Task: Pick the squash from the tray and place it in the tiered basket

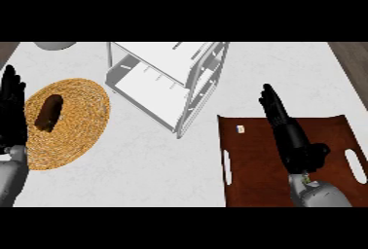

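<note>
Right hand (pixel 287 132): over the brown tray (pixel 332 137), fingers straight and together, pointing away from the body, clamped on nothing.

Left hand (pixel 10 112): resting at the far left edge, fingers up and relaxed, holding nothing.

Only item visible on the tray: a small pale object (pixel 241 128), just left of the right hand's fingers and apart from them, near the tray's far-left corner. Not the squash, too small for that.

White tiered basket (pixel 155 86): further left and ahead of the right hand, off the tray.

Between the basket and the left hand: a woven mat (pixel 81 127) carrying a dark brown oblong (pixel 49 113). Not the target.

Step in hand, judged: release of the squash onto the tray.

Risks:
- Squash skidding on the tray if nudged sideways as the hand lets go.
- Basket's wire frame clipped on the way out. Cause: upper tier overhangs the lower shelf.
</note>
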{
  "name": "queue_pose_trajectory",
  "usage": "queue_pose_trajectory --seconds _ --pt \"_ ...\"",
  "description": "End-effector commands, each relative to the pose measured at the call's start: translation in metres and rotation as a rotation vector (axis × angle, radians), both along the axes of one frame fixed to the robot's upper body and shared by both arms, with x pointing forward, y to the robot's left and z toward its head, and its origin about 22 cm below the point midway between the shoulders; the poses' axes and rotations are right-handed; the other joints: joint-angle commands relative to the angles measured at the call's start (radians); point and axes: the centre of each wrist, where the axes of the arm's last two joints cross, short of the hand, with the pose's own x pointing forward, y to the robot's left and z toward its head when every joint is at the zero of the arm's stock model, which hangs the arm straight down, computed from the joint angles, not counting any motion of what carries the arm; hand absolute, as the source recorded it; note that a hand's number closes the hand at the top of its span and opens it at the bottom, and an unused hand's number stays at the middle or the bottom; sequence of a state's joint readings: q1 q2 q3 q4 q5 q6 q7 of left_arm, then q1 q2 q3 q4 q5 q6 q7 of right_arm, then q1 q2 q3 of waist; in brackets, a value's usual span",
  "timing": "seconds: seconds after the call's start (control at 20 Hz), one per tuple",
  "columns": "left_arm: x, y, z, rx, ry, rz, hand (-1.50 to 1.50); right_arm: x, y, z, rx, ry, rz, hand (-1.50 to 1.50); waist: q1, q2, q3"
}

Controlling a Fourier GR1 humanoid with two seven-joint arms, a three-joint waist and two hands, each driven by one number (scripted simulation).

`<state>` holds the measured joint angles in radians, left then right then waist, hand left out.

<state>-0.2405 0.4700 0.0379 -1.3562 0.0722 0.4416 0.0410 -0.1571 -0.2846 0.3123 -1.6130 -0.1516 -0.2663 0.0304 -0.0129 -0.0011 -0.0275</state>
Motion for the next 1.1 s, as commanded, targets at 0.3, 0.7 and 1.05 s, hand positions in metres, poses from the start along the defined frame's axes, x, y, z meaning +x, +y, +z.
queue_pose_trajectory --seconds 0.3,0.7,1.05 --pt "-0.056 -0.036 -0.094 -0.203 0.308 -0.073 0.00 -0.029 -0.187 0.019 -0.409 -0.031 -0.799 1.50 -0.137 0.013 0.010" --pt "-0.081 -0.078 -0.117 -0.263 0.358 -0.228 0.00 -0.109 -0.187 0.024 0.013 -0.257 -1.093 -1.50 -0.030 -0.007 0.027" --pt "-0.090 -0.087 -0.115 -0.251 0.337 -0.252 0.00 -0.148 -0.169 0.042 -0.205 0.180 -0.845 -1.50 -0.010 -0.002 0.023"
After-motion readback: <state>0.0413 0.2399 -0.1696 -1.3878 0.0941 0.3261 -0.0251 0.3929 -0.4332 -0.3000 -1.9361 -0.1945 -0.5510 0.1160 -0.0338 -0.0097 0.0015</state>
